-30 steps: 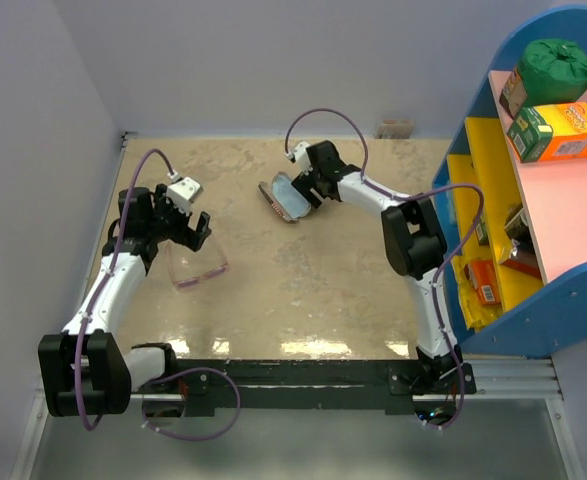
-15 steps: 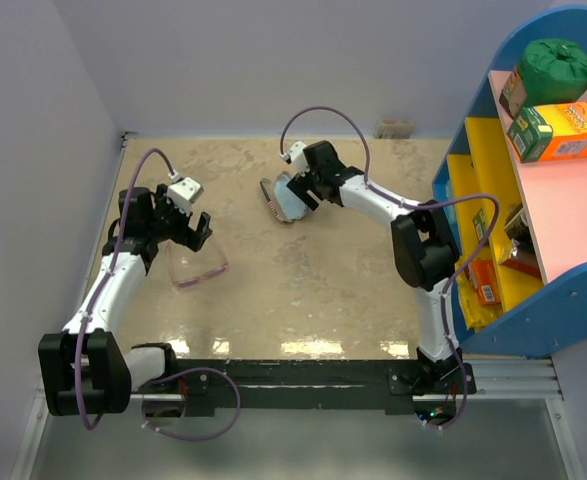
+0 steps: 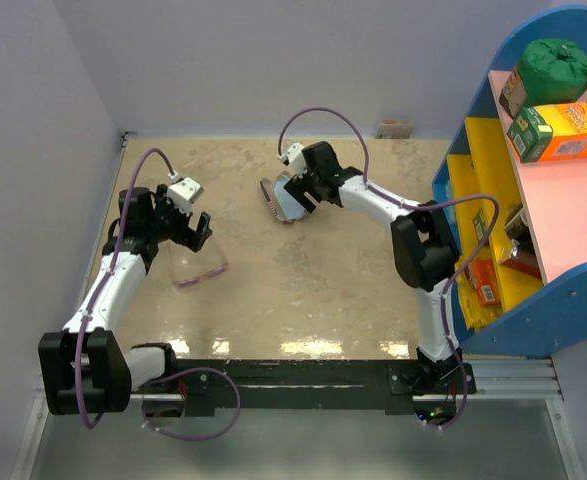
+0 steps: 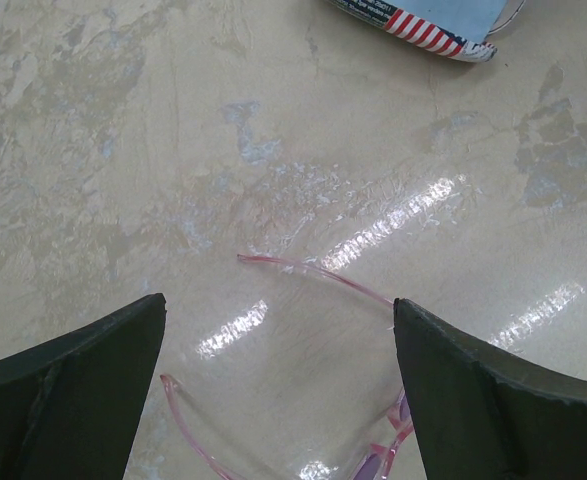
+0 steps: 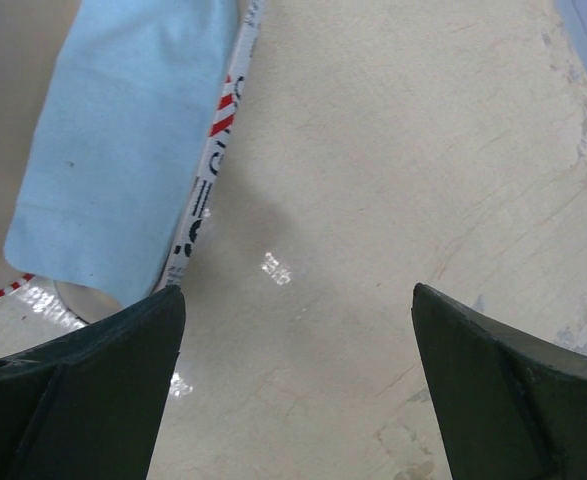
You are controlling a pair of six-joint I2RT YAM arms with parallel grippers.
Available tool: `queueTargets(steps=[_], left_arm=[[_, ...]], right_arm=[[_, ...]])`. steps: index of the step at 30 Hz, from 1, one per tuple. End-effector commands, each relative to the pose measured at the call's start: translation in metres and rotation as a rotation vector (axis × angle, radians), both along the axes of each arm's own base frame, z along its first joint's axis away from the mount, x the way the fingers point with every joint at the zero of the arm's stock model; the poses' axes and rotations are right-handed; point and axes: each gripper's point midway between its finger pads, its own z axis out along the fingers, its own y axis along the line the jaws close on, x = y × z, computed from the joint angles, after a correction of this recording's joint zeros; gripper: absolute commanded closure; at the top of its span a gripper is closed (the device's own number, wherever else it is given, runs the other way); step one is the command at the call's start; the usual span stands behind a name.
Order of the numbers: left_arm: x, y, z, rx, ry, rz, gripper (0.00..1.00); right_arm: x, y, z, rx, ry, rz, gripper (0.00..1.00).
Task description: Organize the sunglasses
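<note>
The sunglasses (image 3: 201,270), thin pink-framed with purple lenses, lie on the beige table in front of the left arm. My left gripper (image 3: 190,235) hovers just above them, open. In the left wrist view their two arms (image 4: 313,272) lie between the spread fingertips (image 4: 143,330), with the gripper (image 4: 278,305) touching nothing. My right gripper (image 3: 295,192) is open beside the flag-print case (image 3: 276,203). In the right wrist view the gripper (image 5: 298,290) has only bare table between its fingers. The case rim (image 5: 208,180) and a light blue cloth (image 5: 123,130) are at the upper left.
A blue and yellow shelf unit (image 3: 493,230) stands along the right edge, with a green and orange box (image 3: 558,130) and a green bag (image 3: 558,65) on top. White walls close the left and back. The case edge (image 4: 423,20) shows at the top of the left wrist view.
The right arm has swung a little to the left, bringing its gripper closer over the case. The left arm and sunglasses have not moved.
</note>
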Motion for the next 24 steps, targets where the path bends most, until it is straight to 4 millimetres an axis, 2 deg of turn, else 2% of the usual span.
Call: queueTargets(steps=[1, 5, 7, 10, 13, 14, 15, 16, 17, 18, 19, 20, 21, 24], left_arm=[[0.005, -0.001, 0.007, -0.017, -0.032, -0.014, 0.00], [0.005, -0.001, 0.005, -0.016, -0.029, -0.013, 0.00], [0.005, -0.001, 0.005, -0.016, -0.030, -0.013, 0.00], [0.005, -0.001, 0.004, -0.015, -0.029, -0.014, 0.00], [0.004, -0.002, 0.003, -0.018, -0.024, -0.020, 0.00], [0.005, -0.002, 0.002, -0.018, -0.021, -0.020, 0.00], [0.004, -0.002, 0.002, -0.017, -0.020, -0.021, 0.00], [0.005, -0.002, 0.002, -0.016, -0.022, -0.021, 0.00], [0.005, -0.001, 0.001, -0.013, -0.016, -0.020, 0.00], [0.005, 0.000, 0.001, -0.002, -0.020, -0.025, 0.00], [0.005, 0.001, 0.002, 0.005, -0.019, -0.024, 0.00], [0.006, 0.003, 0.002, 0.019, -0.020, -0.018, 0.00], [0.005, 0.005, 0.003, 0.037, -0.022, -0.022, 0.00], [0.004, 0.012, 0.007, 0.085, -0.027, -0.011, 0.00]], right_arm=[[-0.008, 0.026, 0.028, 0.087, -0.012, 0.067, 0.03], [-0.014, 0.031, 0.037, 0.098, -0.017, 0.090, 0.03], [-0.010, 0.021, 0.046, 0.074, -0.052, 0.040, 0.03], [-0.013, 0.006, 0.072, 0.047, -0.110, 0.004, 0.02], [-0.033, -0.005, 0.094, 0.045, -0.114, 0.031, 0.02], [-0.047, -0.008, 0.086, 0.028, -0.059, 0.055, 0.02], [-0.059, -0.010, 0.099, 0.045, -0.051, 0.081, 0.02], [-0.073, -0.004, 0.097, 0.068, -0.007, 0.141, 0.02], [-0.089, -0.010, 0.085, 0.057, 0.049, 0.159, 0.02], [-0.102, -0.011, 0.095, 0.082, 0.049, 0.186, 0.02], [-0.112, -0.012, 0.094, 0.083, 0.064, 0.216, 0.02], [-0.129, -0.012, 0.079, 0.095, 0.118, 0.262, 0.02], [-0.139, -0.012, 0.087, 0.111, 0.107, 0.289, 0.02], [-0.163, -0.016, 0.070, 0.114, 0.156, 0.347, 0.02]])
